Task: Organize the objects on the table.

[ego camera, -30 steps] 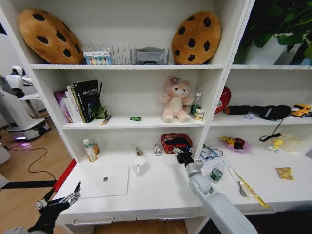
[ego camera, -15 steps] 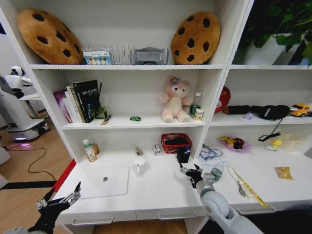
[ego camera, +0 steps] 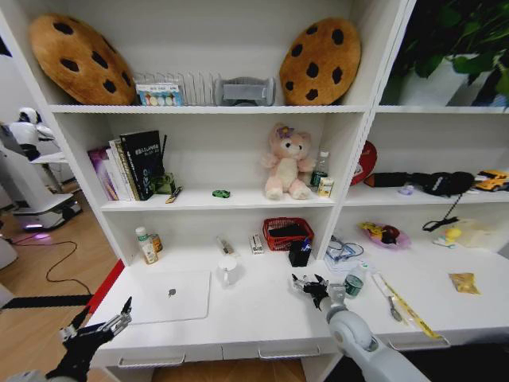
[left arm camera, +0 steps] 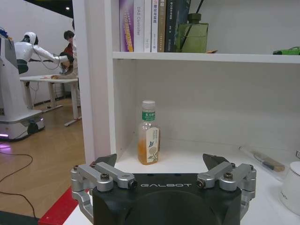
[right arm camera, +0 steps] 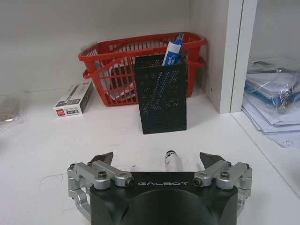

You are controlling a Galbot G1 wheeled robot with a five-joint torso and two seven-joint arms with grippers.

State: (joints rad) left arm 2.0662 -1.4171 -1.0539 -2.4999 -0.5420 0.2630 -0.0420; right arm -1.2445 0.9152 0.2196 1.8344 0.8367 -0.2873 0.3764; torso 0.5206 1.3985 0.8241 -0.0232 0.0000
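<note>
Hovering spread-fingered, right gripper [right arm camera: 159, 161] just short of black pen cup [right arm camera: 160, 94], over a pen [right arm camera: 170, 161] lying before it; left gripper [left arm camera: 161, 166] idling wide open, far off.

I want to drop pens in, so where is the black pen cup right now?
In the head view the black pen cup stands on the table, just in front of the red basket, beyond the open right gripper.
</note>
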